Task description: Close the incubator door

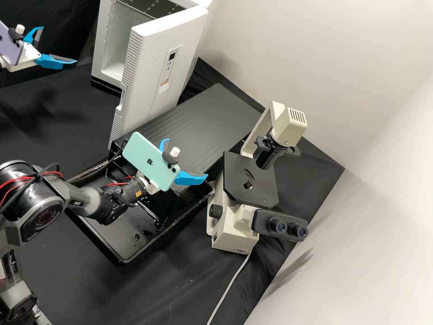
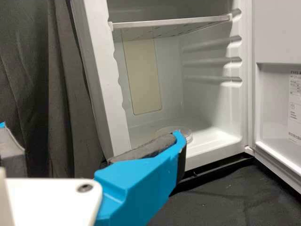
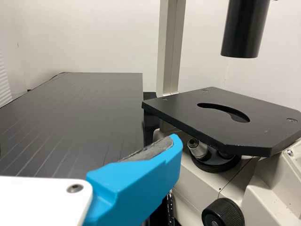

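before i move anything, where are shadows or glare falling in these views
High view: soft shadow on the pale wall beside the microscope, thin glints on the black tray's rim; left wrist view: incubator floor bright toward the front, upper interior dimmer; right wrist view: faint sheen on the grooved black panel

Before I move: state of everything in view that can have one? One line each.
Door: open
Left hand: open, holding nothing
Right hand: open, holding nothing
Shelf: slotted in, inside incubator
Dish: on the incubator floor
Microscope: upright
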You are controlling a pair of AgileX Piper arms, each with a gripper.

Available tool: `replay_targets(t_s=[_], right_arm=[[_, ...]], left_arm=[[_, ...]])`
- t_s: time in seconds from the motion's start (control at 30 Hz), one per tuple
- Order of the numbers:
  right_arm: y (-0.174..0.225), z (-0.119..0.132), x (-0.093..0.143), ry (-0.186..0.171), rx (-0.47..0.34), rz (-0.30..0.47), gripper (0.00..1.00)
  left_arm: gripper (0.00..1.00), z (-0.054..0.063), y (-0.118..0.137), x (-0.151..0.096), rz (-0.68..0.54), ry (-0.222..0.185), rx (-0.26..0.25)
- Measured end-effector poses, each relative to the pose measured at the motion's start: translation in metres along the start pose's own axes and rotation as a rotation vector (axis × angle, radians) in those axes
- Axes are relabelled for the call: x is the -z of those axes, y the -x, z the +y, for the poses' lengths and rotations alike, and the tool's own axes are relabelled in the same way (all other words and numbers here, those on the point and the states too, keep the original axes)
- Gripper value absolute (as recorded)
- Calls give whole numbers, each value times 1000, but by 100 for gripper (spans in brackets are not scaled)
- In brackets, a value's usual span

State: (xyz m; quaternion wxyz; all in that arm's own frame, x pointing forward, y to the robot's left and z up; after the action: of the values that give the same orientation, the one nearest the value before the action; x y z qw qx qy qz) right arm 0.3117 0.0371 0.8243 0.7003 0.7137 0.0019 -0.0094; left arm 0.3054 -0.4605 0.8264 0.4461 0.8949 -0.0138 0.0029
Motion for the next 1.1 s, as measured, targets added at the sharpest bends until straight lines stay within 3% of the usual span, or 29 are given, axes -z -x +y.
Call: replay_targets(t_s=[0.6, 0.8, 0.97, 1.1], right_arm=[[-8, 5, 6, 0, -19, 23, 100], [-31, 9, 32, 4, -46, 115, 100], [-50, 14, 62, 50, -85, 207, 100], [-58, 17, 79, 59, -108, 259, 100]], left_arm=[[100, 0, 0, 0, 0, 0, 0], [100, 0, 0, 0, 0, 0, 0], [100, -1, 0, 0, 1, 0, 5], [100, -1, 0, 0, 1, 0, 5]])
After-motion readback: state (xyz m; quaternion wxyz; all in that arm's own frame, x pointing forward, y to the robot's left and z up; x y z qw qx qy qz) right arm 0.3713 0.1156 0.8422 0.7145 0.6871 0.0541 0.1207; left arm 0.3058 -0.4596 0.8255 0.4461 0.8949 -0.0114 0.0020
